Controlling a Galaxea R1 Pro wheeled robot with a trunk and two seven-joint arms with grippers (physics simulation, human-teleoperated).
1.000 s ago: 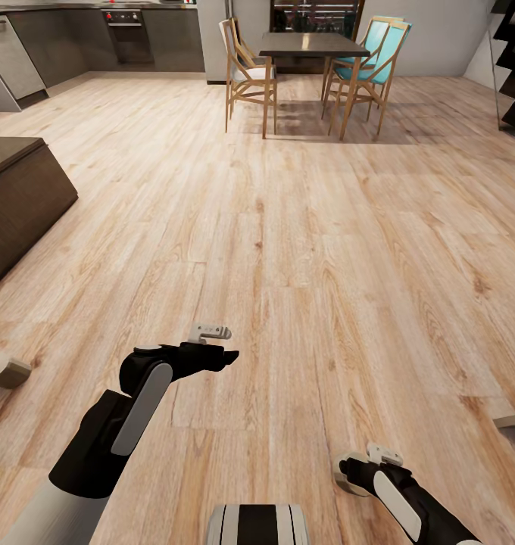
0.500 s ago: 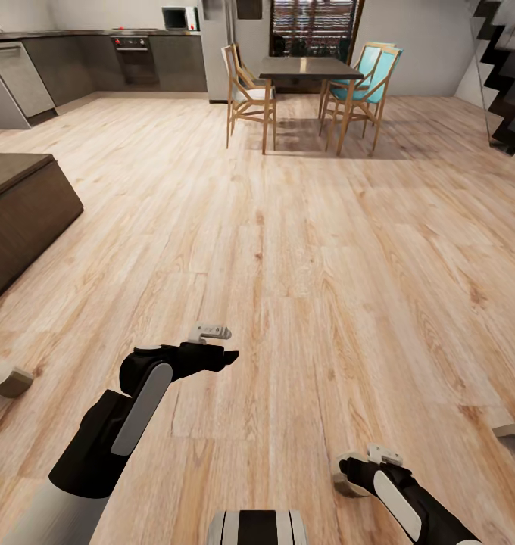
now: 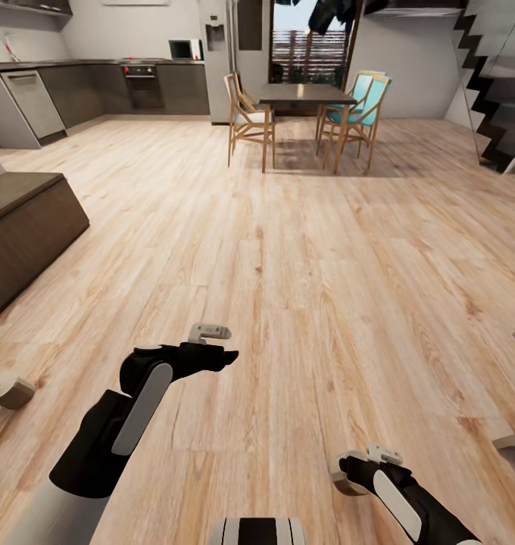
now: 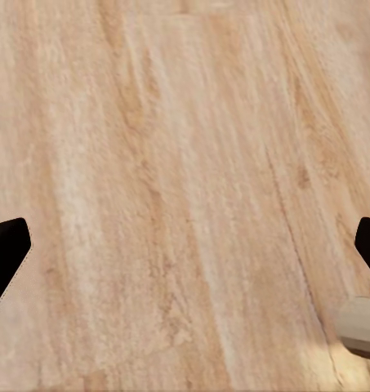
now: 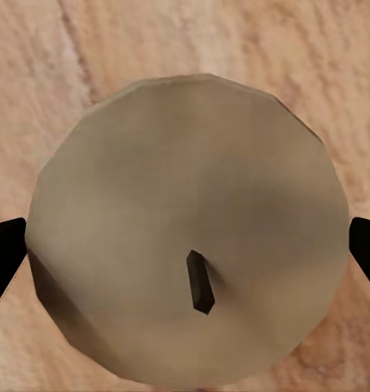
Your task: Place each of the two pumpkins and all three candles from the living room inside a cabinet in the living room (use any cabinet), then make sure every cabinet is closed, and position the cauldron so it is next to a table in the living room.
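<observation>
Head view is tilting upward since before; right gripper is gripping a candle, left gripper is gaping wide, empty.

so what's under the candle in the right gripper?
Light wood plank floor shows all round the candle, which sits between the right gripper fingertips. The patch directly beneath is covered by the candle's body.

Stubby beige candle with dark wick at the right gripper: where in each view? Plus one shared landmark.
Head view: stubby beige candle, low, right of centre, at the right gripper.
Right wrist view: mid-frame, between the fingertips.
Left wrist view: pale beige blob at the edge, cannot tell.
Shared landmark: light wood plank floor.
</observation>
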